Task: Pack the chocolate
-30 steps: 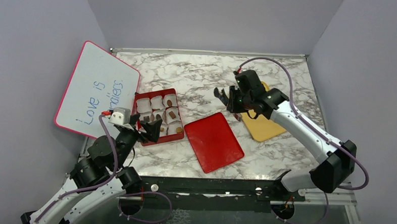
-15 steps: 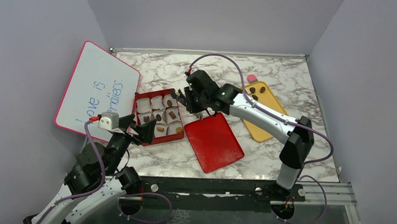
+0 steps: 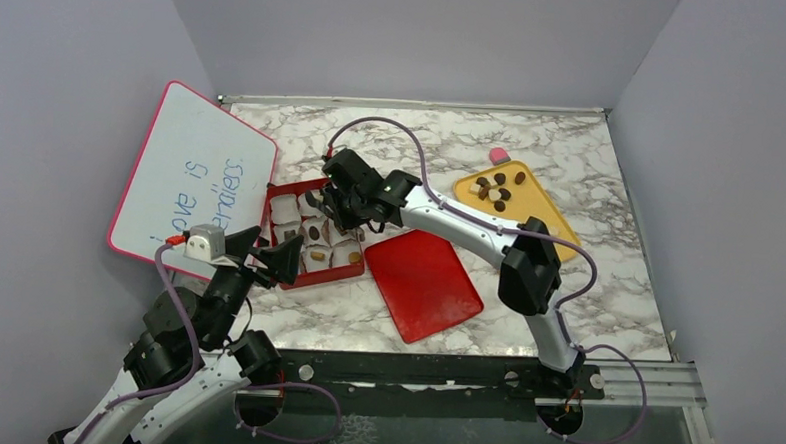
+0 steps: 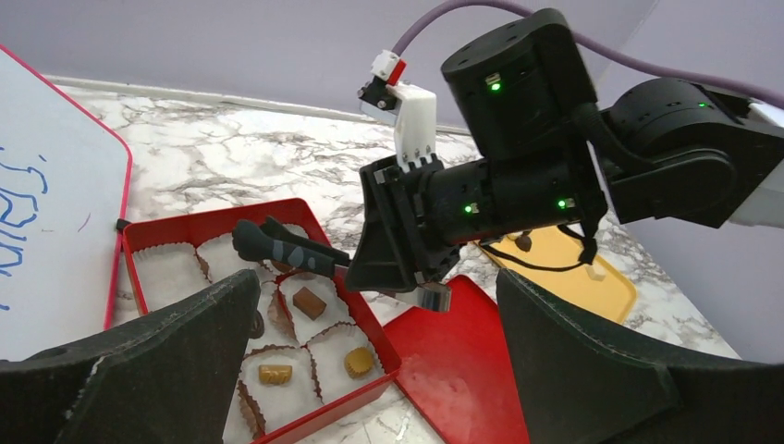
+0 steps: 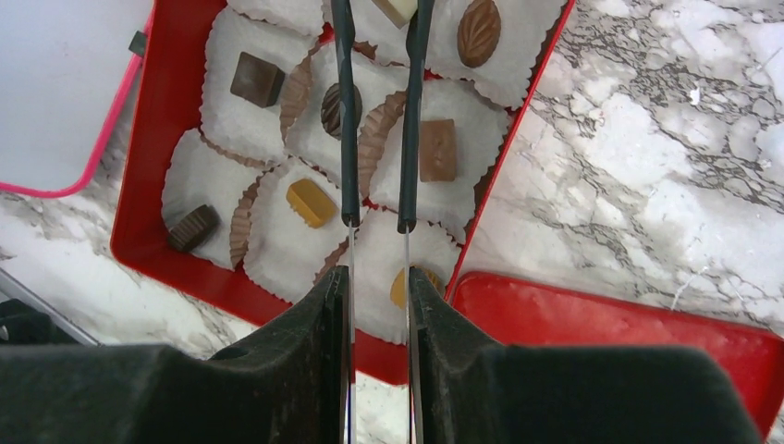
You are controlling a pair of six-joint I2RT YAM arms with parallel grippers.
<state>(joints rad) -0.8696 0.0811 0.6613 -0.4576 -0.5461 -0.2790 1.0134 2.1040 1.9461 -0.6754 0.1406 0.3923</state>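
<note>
Where right end effector (image 4: 254,234) hangs, slightly parted, grip unclear, chocolate (image 5: 479,32) parallels fingers (image 5: 345,111); left end effector (image 3: 276,249) wide, empty.

The marble-patterned table (image 3: 412,143) carries four items lying flat. An open red box (image 3: 327,277) sits at left, with a red lid (image 3: 424,283) just beside it. A yellow tray (image 3: 535,203) lies at right, with a small pink block (image 3: 498,156) at its far corner. A whiteboard (image 3: 191,178) leans tilted at the left edge.
</note>
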